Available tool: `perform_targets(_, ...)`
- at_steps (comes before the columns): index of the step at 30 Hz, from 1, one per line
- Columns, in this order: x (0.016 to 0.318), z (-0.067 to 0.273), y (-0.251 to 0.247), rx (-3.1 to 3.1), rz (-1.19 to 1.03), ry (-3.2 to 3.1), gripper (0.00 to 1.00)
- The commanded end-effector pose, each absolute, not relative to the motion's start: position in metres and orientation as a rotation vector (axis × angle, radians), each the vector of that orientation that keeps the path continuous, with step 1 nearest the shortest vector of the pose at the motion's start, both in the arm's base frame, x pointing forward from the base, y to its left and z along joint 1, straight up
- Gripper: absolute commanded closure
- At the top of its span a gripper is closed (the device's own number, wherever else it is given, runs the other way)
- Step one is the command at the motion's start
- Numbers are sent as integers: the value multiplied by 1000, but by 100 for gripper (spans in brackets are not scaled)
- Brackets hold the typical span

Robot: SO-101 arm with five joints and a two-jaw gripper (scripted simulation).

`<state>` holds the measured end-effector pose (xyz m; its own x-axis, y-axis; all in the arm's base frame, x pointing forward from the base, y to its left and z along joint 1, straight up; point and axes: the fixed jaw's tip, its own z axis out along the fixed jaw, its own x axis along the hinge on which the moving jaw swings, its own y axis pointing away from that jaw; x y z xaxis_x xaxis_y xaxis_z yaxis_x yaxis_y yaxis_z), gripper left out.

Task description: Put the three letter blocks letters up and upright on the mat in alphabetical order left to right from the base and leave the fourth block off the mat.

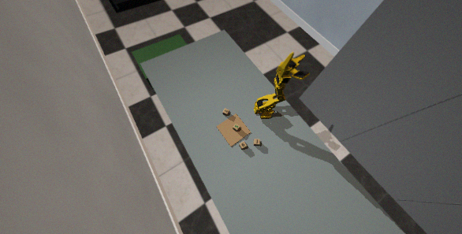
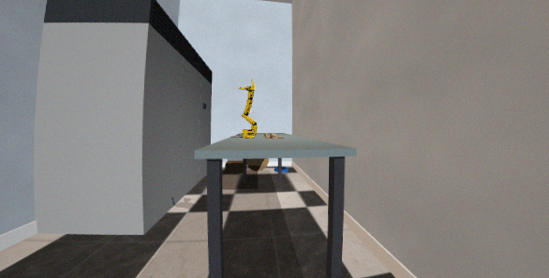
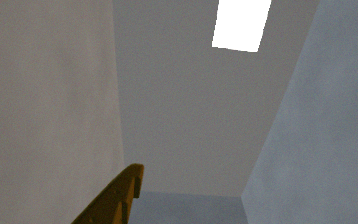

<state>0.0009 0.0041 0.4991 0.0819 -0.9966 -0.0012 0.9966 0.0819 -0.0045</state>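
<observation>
From the top, the yellow arm (image 1: 281,86) is rearing high, its jaws spread wide and pinching nothing. One block (image 1: 236,127) is lying on the brown mat (image 1: 227,132); another (image 1: 225,111) is sitting just off its far corner, and two more (image 1: 243,145) (image 1: 257,142) just off its near edge, all on the worktop (image 1: 205,72).

From the exterior, the arm is standing nearly upright.

The wrist camera is facing the ceiling, with one fingertip (image 3: 126,182) showing.
</observation>
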Motion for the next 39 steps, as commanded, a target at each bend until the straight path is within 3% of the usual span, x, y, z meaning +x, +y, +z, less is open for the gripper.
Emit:
perform_targets(1,14,501,-3,-16,-1473,57,0)
perform_targets(39,72,482,-26,-101,-1282,410,0)
